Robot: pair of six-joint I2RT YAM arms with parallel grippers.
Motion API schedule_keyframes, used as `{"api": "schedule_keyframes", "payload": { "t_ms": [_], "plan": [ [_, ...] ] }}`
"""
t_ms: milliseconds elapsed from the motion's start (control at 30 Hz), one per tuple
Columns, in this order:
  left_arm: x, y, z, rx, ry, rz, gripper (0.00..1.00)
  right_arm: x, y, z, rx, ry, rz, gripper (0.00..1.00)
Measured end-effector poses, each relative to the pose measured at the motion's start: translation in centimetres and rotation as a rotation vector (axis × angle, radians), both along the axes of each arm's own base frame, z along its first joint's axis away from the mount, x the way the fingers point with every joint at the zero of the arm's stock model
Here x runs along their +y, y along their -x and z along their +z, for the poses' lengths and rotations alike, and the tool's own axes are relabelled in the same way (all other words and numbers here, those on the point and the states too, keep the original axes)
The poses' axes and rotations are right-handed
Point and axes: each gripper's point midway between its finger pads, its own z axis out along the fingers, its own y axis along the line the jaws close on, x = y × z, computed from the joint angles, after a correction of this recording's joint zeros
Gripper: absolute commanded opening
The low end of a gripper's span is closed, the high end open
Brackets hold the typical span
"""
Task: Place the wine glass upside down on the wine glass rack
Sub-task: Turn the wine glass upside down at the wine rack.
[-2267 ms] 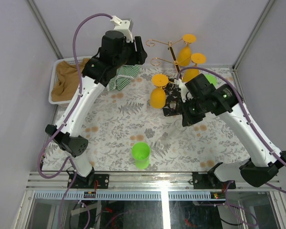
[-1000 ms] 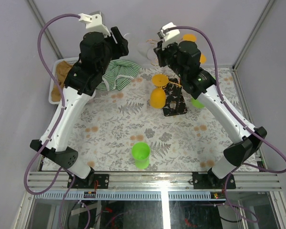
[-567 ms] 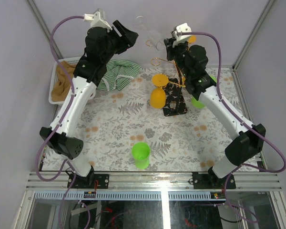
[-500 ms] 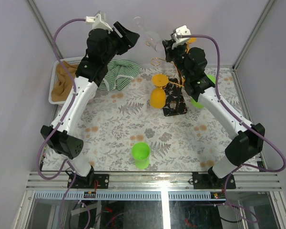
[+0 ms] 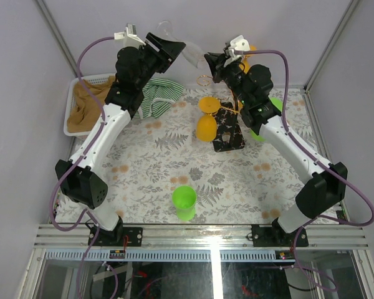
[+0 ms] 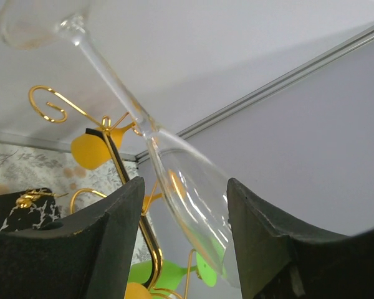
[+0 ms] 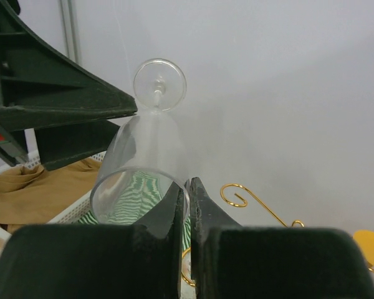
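Wine glass (image 7: pixel 146 152) held high, tilted

Up in the air, the right gripper (image 7: pixel 187 185) is closed tight, pinching the rim of the clear wine glass. The left gripper (image 6: pixel 186 205) has its jaws part open, one either side of the bowl, with a gap showing on one side. The foot points away from the right arm. The glass hangs just left of the wine glass rack (image 5: pixel 228 134), not on it.

- No word, number, brand or sign can be read in any of the three views.
- The wine glass rack (image 5: pixel 227 136), just right of centre in the overhead view, has a black base that carries only a pale floral pattern, with no lettering to make out.
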Motion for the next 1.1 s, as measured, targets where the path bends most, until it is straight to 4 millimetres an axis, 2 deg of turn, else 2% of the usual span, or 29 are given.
{"api": "schedule_keyframes", "payload": {
  "t_ms": [167, 333, 500, 700, 867, 1000, 1100],
  "plan": [
    [0.2, 0.1, 1.0, -0.032, 0.057, 0.004, 0.53, 0.5, 1.2, 0.9, -0.019, 0.0, 0.032, 0.0],
    [0.6, 0.0, 2.0, -0.055, 0.097, 0.009, 0.43, 0.6, 2.7, 1.8, -0.041, -0.003, 0.056, 0.0],
    [0.6, 0.1, 2.6, -0.07, 0.117, 0.01, 0.38, 0.5, 3.4, 2.1, -0.054, -0.005, 0.064, 0.0],
    [0.8, 0.0, 2.7, -0.071, 0.123, 0.018, 0.38, 0.6, 3.6, 1.9, -0.061, -0.01, 0.068, 0.0],
    [1.0, -0.1, 2.9, -0.078, 0.127, 0.033, 0.42, 0.8, 4.0, 2.1, -0.07, -0.015, 0.075, 0.0],
    [1.2, -0.2, 3.3, -0.096, 0.137, 0.046, 0.48, 1.1, 5.1, 2.5, -0.079, -0.02, 0.095, 0.0],
    [1.4, -0.2, 3.7, -0.114, 0.145, 0.055, 0.46, 1.6, 5.8, 2.7, -0.086, -0.022, 0.114, 0.0]
  ]
}}
